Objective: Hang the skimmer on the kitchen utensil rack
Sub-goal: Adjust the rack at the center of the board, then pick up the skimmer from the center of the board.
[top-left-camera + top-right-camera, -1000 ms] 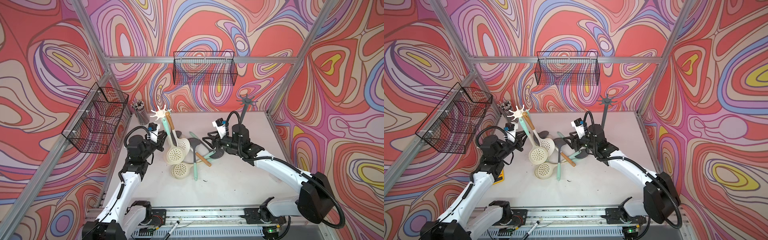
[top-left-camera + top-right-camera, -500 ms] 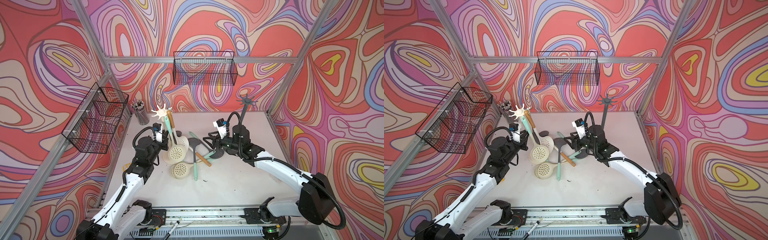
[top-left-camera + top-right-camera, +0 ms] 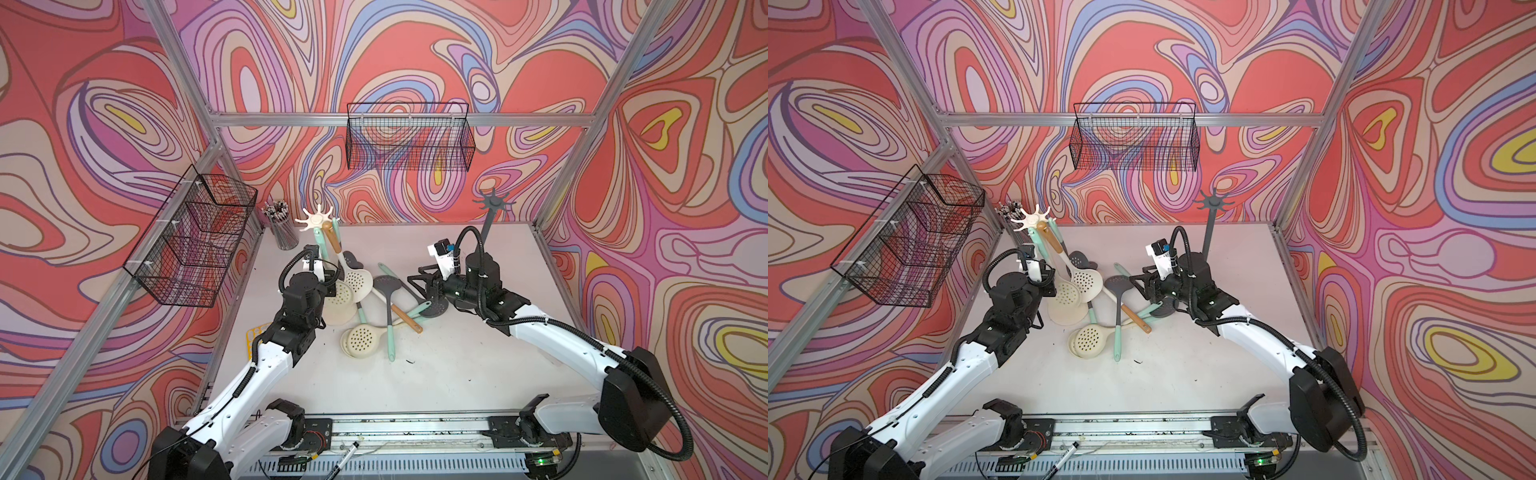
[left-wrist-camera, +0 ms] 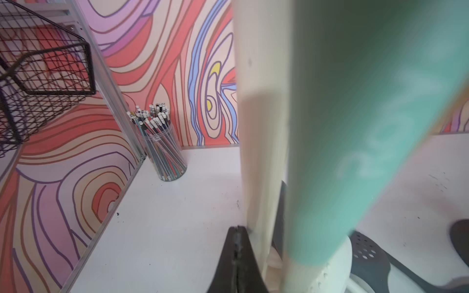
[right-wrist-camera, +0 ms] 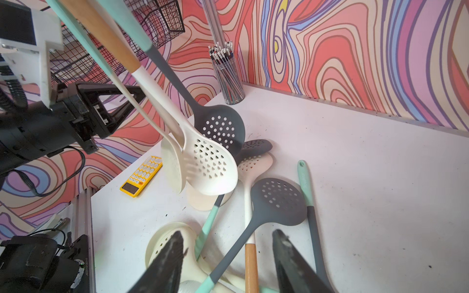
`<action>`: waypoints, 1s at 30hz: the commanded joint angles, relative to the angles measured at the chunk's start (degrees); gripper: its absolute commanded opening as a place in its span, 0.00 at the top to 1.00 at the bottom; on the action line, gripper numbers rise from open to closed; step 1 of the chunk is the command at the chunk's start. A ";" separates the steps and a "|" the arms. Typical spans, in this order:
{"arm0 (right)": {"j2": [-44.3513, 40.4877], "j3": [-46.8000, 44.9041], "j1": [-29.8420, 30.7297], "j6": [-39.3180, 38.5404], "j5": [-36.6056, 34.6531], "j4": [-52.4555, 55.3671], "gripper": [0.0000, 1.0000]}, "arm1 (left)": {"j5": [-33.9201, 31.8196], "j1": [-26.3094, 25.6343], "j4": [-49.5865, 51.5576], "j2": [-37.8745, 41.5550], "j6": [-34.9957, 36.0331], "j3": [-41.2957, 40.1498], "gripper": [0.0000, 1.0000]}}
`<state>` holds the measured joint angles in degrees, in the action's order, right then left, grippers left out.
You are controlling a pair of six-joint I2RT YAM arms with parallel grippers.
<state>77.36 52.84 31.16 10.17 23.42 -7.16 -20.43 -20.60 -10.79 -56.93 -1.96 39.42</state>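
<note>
Both are empty, we see. Left gripper [image 4: 236,236] is pinched closed beside the rack [image 4: 261,126]; right gripper [image 5: 227,233] is spread over a grey skimmer [image 5: 278,200].

We are finding near table [image 3: 436,374] lying open; skimmer pile [image 3: 390,307] crowding centre; cream rack [image 3: 318,218], hanging skimmers blocking far left.

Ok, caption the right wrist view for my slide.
Right gripper open above loose skimmers on the table; hanging skimmers and a pencil cup behind.
</note>
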 commanded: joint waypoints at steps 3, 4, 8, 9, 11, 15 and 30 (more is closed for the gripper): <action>-0.36 -0.79 -0.22 0.24 -0.83 -1.61 0.43 | -0.83 -0.67 2.60 -0.57 -0.92 2.24 0.94; -0.08 -0.98 -0.21 0.29 -0.91 -1.79 0.43 | -0.12 -0.76 2.98 -0.46 -0.87 2.32 0.91; 0.63 -1.14 -0.14 0.52 -0.96 -1.89 0.43 | 2.32 -0.73 4.06 0.27 -0.69 2.27 0.76; 0.81 -1.16 -0.20 0.62 -0.99 -1.98 0.43 | 2.91 -0.74 4.59 0.54 -0.77 2.25 0.70; 1.37 -1.16 -0.19 0.81 -1.16 -2.16 0.43 | 4.68 -0.68 5.67 0.91 -0.75 2.41 0.63; 2.17 -1.27 -0.14 1.22 -1.36 -2.66 0.43 | 7.63 -0.72 10.40 2.34 -0.79 3.18 0.46; 6.33 -0.86 0.46 3.19 -2.89 -2.68 0.43 | 10.77 1.41 34.58 7.31 -1.76 11.11 0.20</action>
<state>82.17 51.46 31.22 12.32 22.72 -10.72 -11.29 -20.29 15.51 -50.30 -2.50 48.47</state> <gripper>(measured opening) 0.573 0.796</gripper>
